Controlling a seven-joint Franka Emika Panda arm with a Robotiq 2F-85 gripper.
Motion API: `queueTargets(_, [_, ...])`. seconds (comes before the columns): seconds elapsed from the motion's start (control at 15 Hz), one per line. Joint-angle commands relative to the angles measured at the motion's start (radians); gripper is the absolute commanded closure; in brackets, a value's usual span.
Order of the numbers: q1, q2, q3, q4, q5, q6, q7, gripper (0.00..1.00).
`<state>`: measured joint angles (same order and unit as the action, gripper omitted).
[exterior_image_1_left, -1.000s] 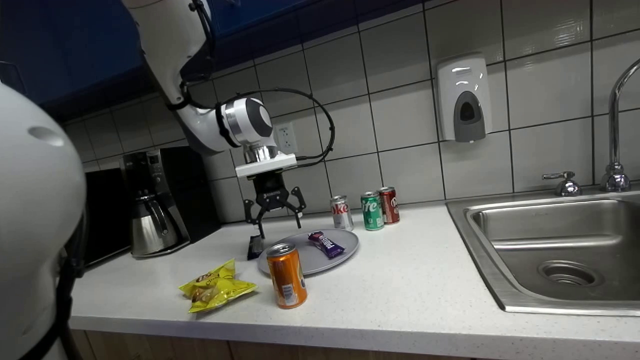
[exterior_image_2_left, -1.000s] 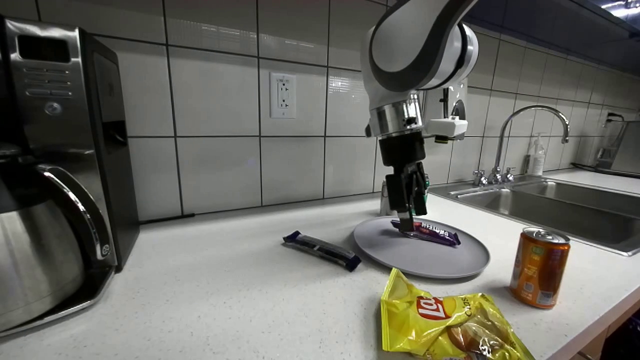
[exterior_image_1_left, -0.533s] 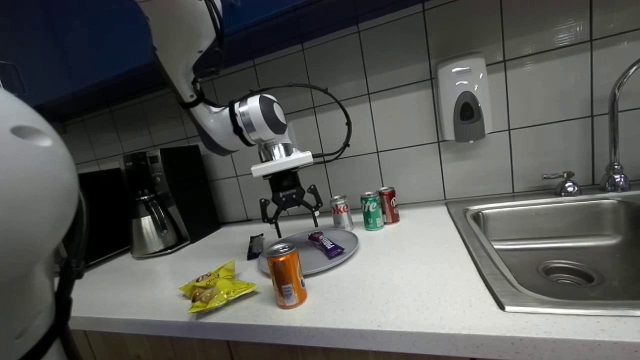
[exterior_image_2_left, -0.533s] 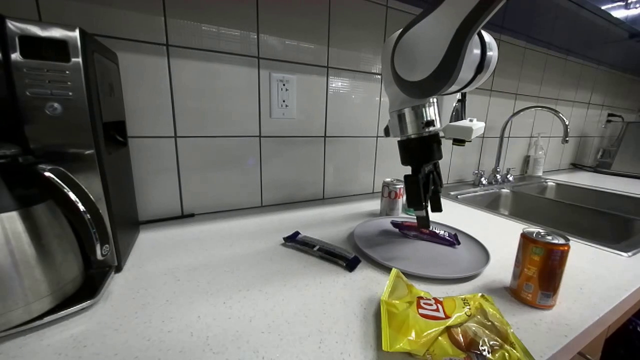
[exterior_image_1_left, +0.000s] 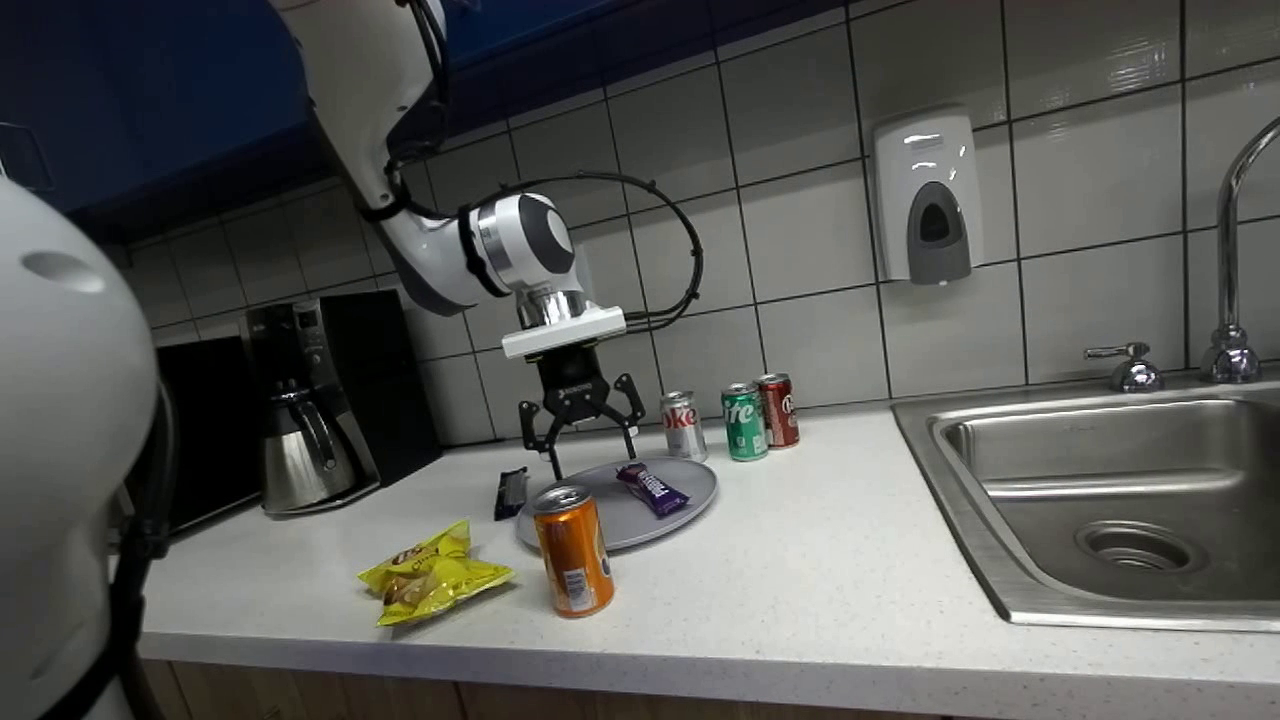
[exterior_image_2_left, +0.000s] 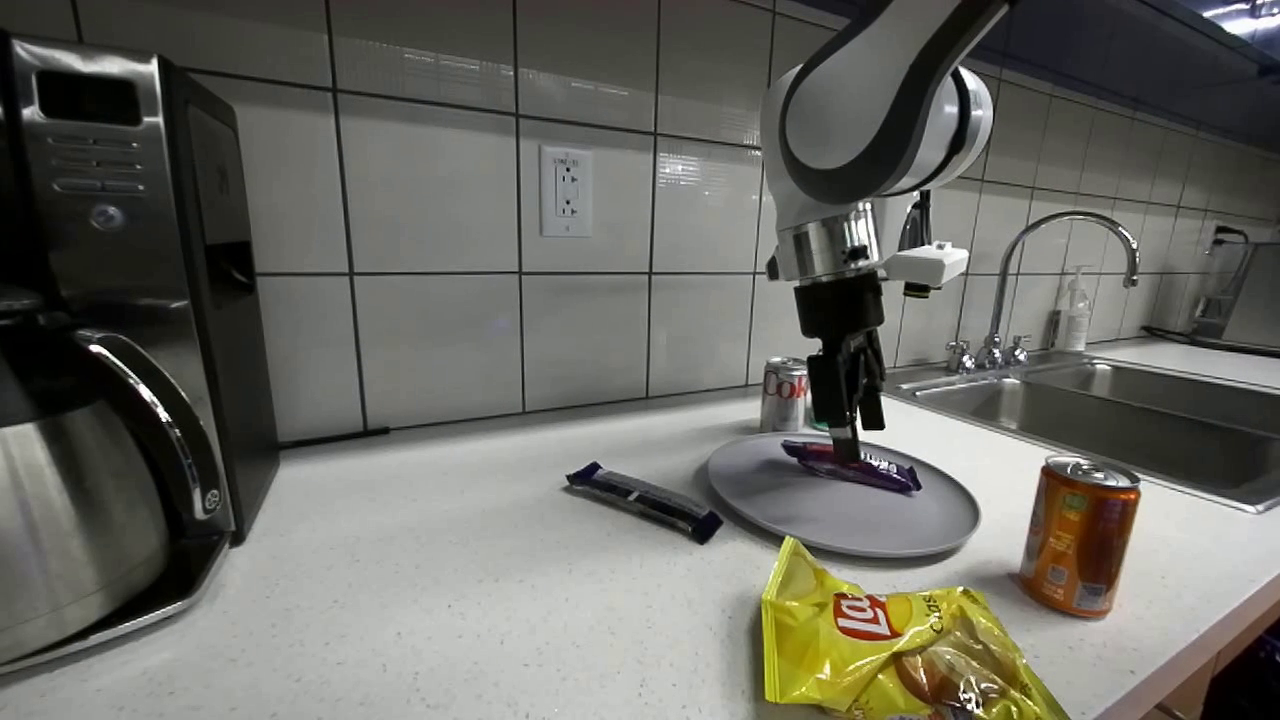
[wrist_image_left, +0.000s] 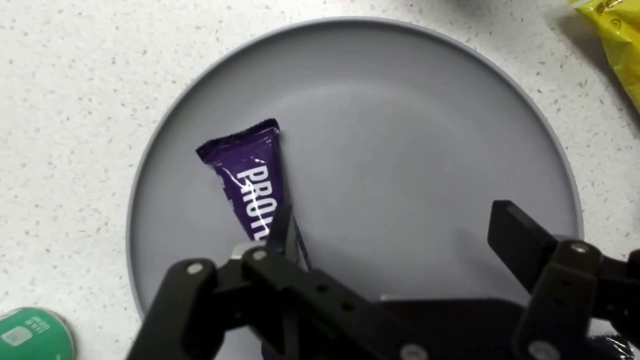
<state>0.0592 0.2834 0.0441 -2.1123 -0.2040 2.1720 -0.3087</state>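
My gripper (exterior_image_1_left: 594, 467) stands open above the grey plate (exterior_image_1_left: 622, 525), its fingers wide apart with nothing between them. On the plate lies a purple protein bar (wrist_image_left: 247, 175). In the wrist view one finger (wrist_image_left: 281, 227) overlaps this bar and hides its lower part, while the opposite finger (wrist_image_left: 520, 240) is over bare plate. Whether the near fingertip touches the bar cannot be told. A second, darker bar (exterior_image_2_left: 645, 502) rests on the counter beside the plate. An orange can (exterior_image_2_left: 1080, 545) and a yellow chip bag (exterior_image_2_left: 890, 640) are close to the plate's other edges.
Along the tiled wall stand a silver Coke can (exterior_image_1_left: 683, 430), a green can (exterior_image_1_left: 745, 425) and a dark red can (exterior_image_1_left: 779, 412). A coffee maker (exterior_image_2_left: 120, 250) occupies one end of the counter, a steel sink (exterior_image_1_left: 965, 500) the other. A soap dispenser (exterior_image_1_left: 928, 195) hangs above.
The arm has shifted sideways from near the dark bar to over the plate, toward the cans. Over the last half second it has sunk slightly. The fingers have stayed open.
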Motion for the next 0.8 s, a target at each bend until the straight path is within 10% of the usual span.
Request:
queueTargets(0.0, [-0.018, 0.025, -0.005, 0.027, -0.017, -0.002, -0.004, 0.00])
queueTargets(0.73, [-0.053, 0.097, -0.034, 0.067, -0.100, 0.111, -0.074, 0.00])
